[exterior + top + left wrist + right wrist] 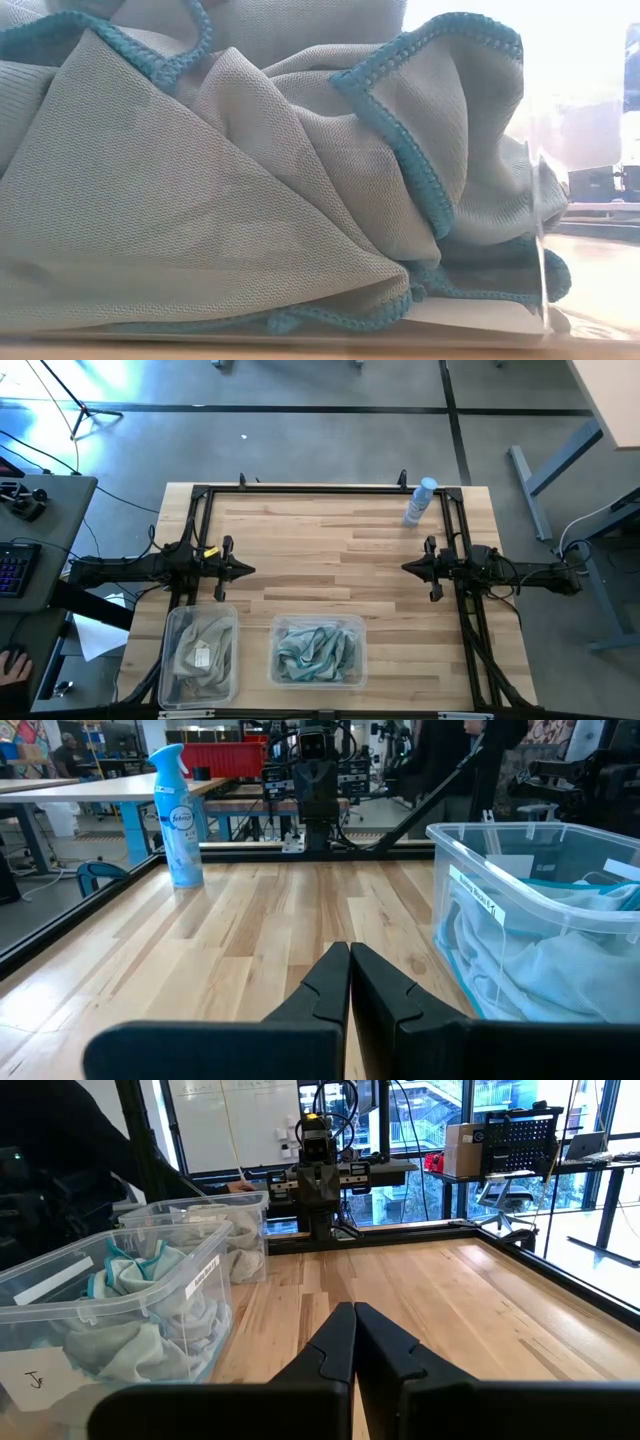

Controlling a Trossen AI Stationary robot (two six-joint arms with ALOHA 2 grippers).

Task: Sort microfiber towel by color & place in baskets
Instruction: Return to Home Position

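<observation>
Two clear plastic baskets stand at the table's near edge. The left basket (201, 656) holds grey-beige microfiber towels (196, 660), one with a white tag. The right basket (318, 651) holds teal-blue towels (315, 652), which fill the low view (250, 170). My left gripper (250, 570) is shut and level at the table's left side. My right gripper (406, 567) is shut and level at the right side. Both are empty, pointing at each other across the bare wood.
A pale blue spray bottle (420, 501) stands upright at the far right of the table, also in the left wrist view (180, 815). A black frame (320, 488) runs along the table's far and side edges. A person's hand (12, 665) rests at a desk left of the table.
</observation>
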